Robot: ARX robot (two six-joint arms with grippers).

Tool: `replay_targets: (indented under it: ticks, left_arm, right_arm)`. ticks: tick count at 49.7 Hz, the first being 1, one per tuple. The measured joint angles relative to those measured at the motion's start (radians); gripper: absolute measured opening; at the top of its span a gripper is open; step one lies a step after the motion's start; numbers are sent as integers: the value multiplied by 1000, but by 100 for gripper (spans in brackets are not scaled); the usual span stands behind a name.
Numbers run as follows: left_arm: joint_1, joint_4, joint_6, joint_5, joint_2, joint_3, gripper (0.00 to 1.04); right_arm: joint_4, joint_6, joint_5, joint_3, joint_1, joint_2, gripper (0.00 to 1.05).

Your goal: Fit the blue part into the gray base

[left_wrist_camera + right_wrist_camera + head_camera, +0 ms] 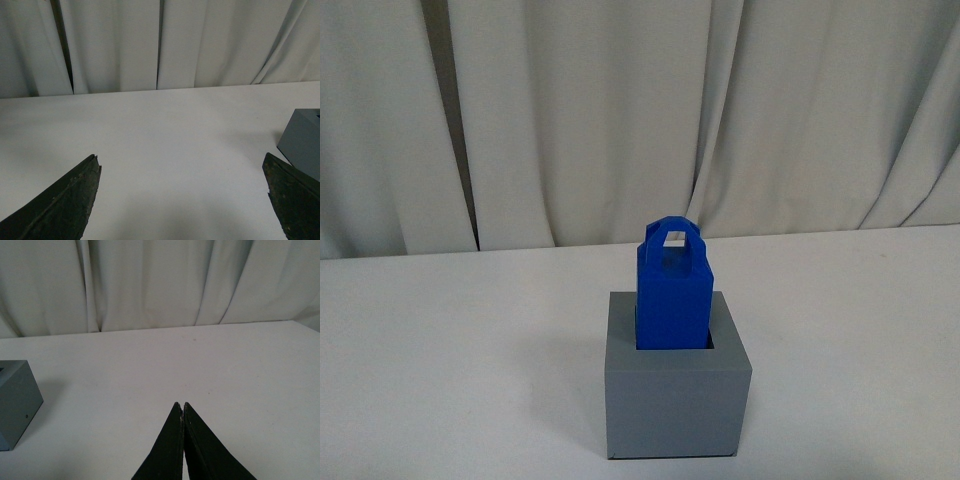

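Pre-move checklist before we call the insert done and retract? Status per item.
1. Blue part sits in the gray base recess: ok.
2. Blue part upright, handle on top: ok.
3. Fully bottomed out in the recess: cannot tell.
4. Left gripper open, holding nothing, base beside it: ok.
5. Right gripper shut and empty, apart from the base: ok.
6. Both arms out of the front view, nothing touching the parts there: ok.

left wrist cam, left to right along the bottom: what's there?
Left pincer finger → bare white table → gray base at the edge, above the other pincer finger. Pincer open, empty.
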Motion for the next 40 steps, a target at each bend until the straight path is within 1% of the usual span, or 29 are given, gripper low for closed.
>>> replay_targets:
  ticks: [10, 29, 40]
  left_arm:
    - [0, 0, 0, 1, 0, 0, 99]
    - [0, 0, 0, 1, 0, 0, 99]
    - [0, 0, 0, 1, 0, 0, 99]
  right_arm:
    - [-100, 0, 0, 0, 0, -109, 2]
    - [-238, 0, 0, 0, 0, -246, 2]
    - [-284, 0, 0, 0, 0, -294, 2]
